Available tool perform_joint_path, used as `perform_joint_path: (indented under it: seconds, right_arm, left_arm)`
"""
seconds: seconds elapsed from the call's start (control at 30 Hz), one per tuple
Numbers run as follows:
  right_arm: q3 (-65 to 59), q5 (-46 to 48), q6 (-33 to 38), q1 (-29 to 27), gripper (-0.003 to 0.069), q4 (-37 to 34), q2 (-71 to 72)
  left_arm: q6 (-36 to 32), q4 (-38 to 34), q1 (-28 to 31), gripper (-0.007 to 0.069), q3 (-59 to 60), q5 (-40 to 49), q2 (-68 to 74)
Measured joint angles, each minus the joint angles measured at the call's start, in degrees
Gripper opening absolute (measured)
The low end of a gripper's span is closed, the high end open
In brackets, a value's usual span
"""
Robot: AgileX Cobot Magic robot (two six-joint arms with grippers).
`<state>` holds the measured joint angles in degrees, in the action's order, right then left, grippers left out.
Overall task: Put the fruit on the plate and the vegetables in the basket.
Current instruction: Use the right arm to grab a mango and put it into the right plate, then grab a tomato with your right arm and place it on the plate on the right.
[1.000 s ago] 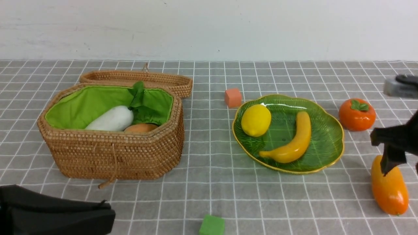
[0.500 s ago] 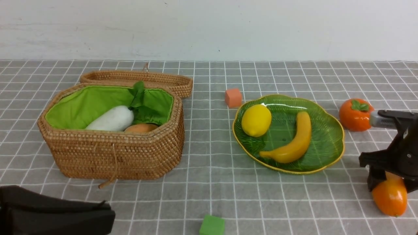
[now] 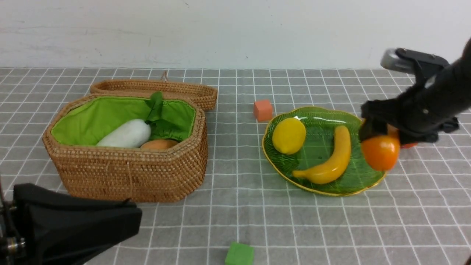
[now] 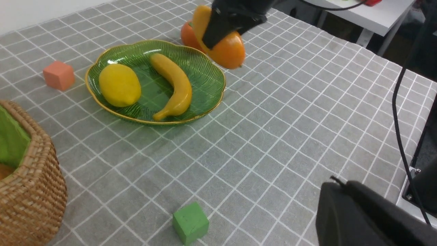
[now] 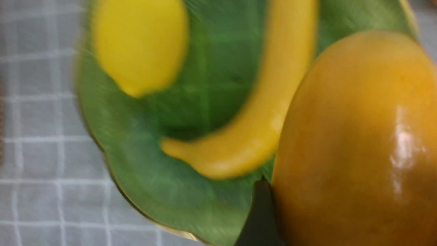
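The right claw [image 3: 386,137] is clamped across the upper half of the mango [image 3: 381,154] and holds it in the air above the plate's [image 3: 320,117] 3 o'clock rim. The mango is smooth, glossy and egg-long. Its long axis slants, the free rounded end hanging lower and toward 6 o'clock.

The room left on the plate lies at about 9 o'clock from the claw. It is a narrow strip of ribbed green glass between the gold scalloped rim and the banana [image 3: 333,158]. The banana curves from 12 to 7 o'clock across the plate's right half. The lemon [image 3: 289,135] fills the 9 o'clock side. I judge the mango would settle best with its length parallel to the banana; being slick and round, it may roll.

The persimmon [image 4: 187,34] sits on the counter just off the plate's far-right edge, mostly hidden behind the claw from the front.

Well away at 9 o'clock, the lined wicker basket [image 3: 128,173] holds the white radish [image 3: 125,134] and the potato [image 3: 158,144]. The left claw [image 3: 121,221], jaws together, is near it at 7 o'clock.
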<state>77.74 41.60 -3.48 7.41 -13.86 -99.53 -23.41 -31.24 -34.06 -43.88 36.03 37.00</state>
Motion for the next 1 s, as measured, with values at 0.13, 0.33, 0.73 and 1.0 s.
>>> perform_joint_path:
  seconds: [0.13, 0.33, 0.73, 1.0]
  right_arm:
    - [2.0, -0.8, 0.1, 0.0, 0.0526, 0.9, -6.8]
    - [5.5, 1.0, 0.1, -0.1, 0.0666, 1.3, -9.9]
    - [14.4, 6.2, -1.0, -11.0, 0.0565, 6.0, -6.3]
    - [14.4, -0.9, 11.4, -22.8, 0.0595, -16.3, -16.0]
  left_arm:
    - [0.0, -0.6, 0.0, -0.0013, 0.0, 0.0, 0.5]
    - [0.0, -1.1, 0.0, -0.0013, 0.0, -0.5, 0.5]
    - [-0.4, -1.3, 0.0, -0.0013, 0.0, -7.4, 0.5]
    - [-0.6, -1.7, 0.0, -0.0013, 0.0, -14.4, 0.5]
